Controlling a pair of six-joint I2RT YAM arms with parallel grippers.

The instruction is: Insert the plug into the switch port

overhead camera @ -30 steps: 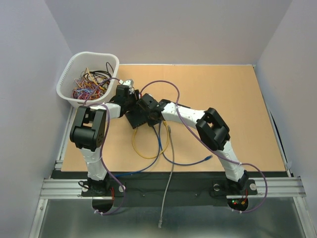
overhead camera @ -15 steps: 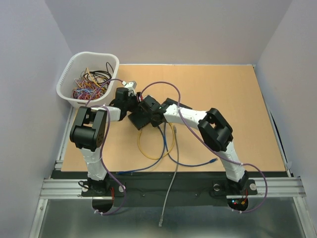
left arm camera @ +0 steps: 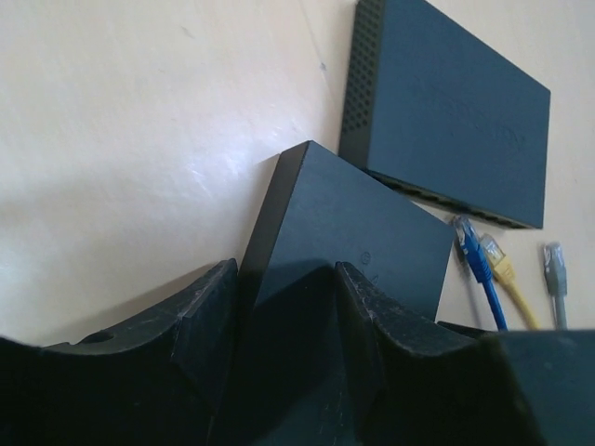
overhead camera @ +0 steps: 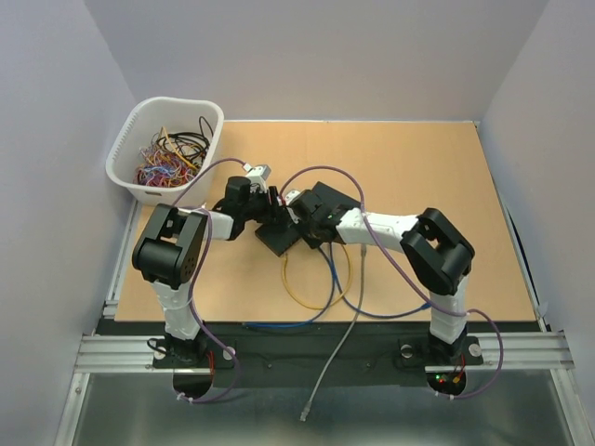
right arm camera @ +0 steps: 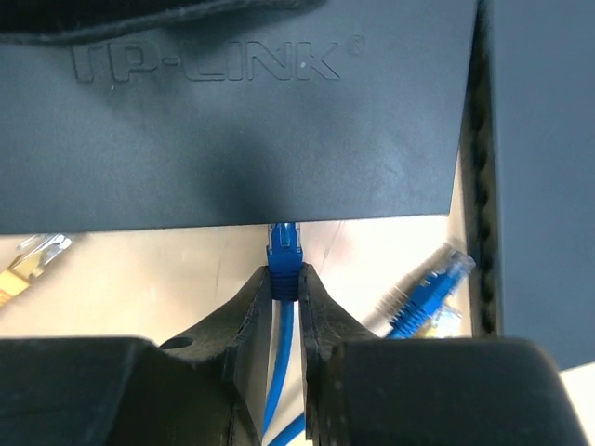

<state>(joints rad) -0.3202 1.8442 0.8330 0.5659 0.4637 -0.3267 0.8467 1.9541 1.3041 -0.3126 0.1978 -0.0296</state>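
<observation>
My right gripper is shut on a blue plug. The plug's tip meets the front edge of a black TP-LINK switch; the port itself is hidden under that edge. My left gripper is shut on the TP-LINK switch itself, with a finger on each side. A second black box lies beyond it in the left wrist view, with blue, yellow and grey plugs beside it. In the top view both grippers, left and right, meet over the black boxes at mid-table.
A white basket of tangled cables stands at the back left. A yellow cable loop, a blue cable and a grey cable trail toward the front edge. A loose blue plug lies right of my right fingers.
Both grippers and the black boxes have shifted right and toward the front of the table. The yellow, blue and grey cables were dragged right with them.
</observation>
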